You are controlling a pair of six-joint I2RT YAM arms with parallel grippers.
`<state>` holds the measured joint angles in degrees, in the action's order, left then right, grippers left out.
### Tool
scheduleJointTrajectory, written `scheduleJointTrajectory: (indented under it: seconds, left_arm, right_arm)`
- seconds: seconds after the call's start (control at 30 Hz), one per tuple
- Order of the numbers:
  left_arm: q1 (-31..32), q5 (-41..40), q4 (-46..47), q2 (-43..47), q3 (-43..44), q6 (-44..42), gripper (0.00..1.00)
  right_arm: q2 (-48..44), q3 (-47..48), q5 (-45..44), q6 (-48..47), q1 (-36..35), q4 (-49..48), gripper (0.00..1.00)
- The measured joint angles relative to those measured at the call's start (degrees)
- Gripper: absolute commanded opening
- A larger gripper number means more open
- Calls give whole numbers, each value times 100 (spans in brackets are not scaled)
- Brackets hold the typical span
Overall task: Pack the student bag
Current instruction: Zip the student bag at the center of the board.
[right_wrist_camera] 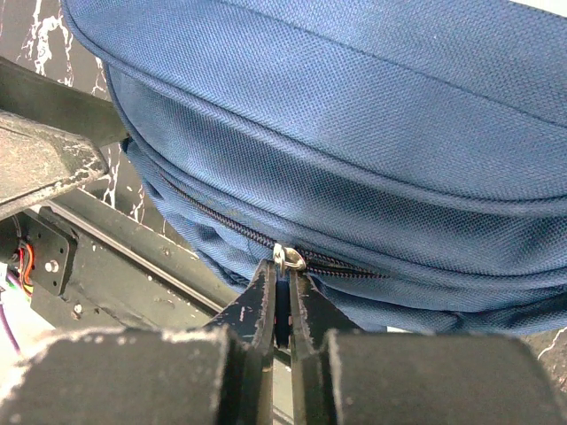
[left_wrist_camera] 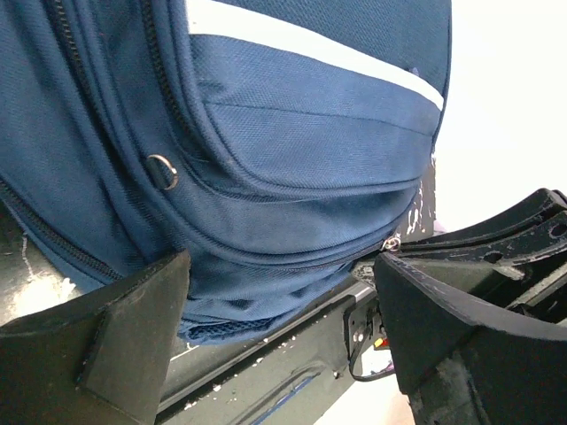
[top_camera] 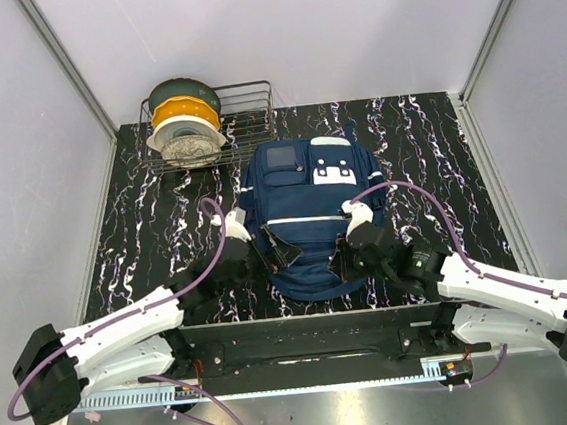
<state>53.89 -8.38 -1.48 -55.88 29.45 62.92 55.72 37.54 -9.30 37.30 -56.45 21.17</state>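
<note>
Right fingers (right_wrist_camera: 263, 305) pinch student bag (right_wrist_camera: 354, 133) zip pull (right_wrist_camera: 289, 258) (left fingers (left_wrist_camera: 115, 345) spread)

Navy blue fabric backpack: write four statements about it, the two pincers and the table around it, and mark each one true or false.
1. The right pincer is shut on the silver metal zipper pull of the navy blue fabric backpack. True.
2. The left pincer is clamped on a strap. False: it is open, with one jaw on each side of the backpack's lower edge, and holds nothing.
3. The backpack lies on the black marbled table with its white patches facing up. True.
4. The dark wire rack holding round spools stands at the table's far right corner. False: it stands at the far left corner.
</note>
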Motion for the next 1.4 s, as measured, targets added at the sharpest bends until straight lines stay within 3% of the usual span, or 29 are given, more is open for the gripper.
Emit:
scheduleJointTrajectory:
  seconds: [0.2,0.37,0.43,0.53,0.57,0.67,0.9,1.2,1.4]
  left_arm:
    - [39,-354,-341,50,50,63,78]
    - [81,-590,-286,-380,129,133,63]
    - [83,-673,-221,-560,149,151,44]
    - [87,-789,-212,-734,216,146,26]
    - [87,-824,-238,-754,227,149,14]
    - [90,-994,-372,-758,319,142,0]
    - [-146,-1027,-1010,-219,577,-37,0]
    - [-1593,20,-1849,894,450,-835,0]
    - [-2765,1220,-2247,1335,450,-1373,0]
  right_arm:
    - [0,0,17,9,0,-35,0]
    - [0,0,57,9,0,-37,0]
    - [0,0,72,9,0,-35,0]
    - [-9,0,81,0,0,-33,0]
    - [-17,0,83,-9,2,-31,0]
    - [-63,0,83,-55,20,-7,0]
    - [-439,-103,-160,-149,20,236,0]
    - [-577,-120,-463,101,-39,525,0]
    - [-424,-118,-868,531,-42,461,0]
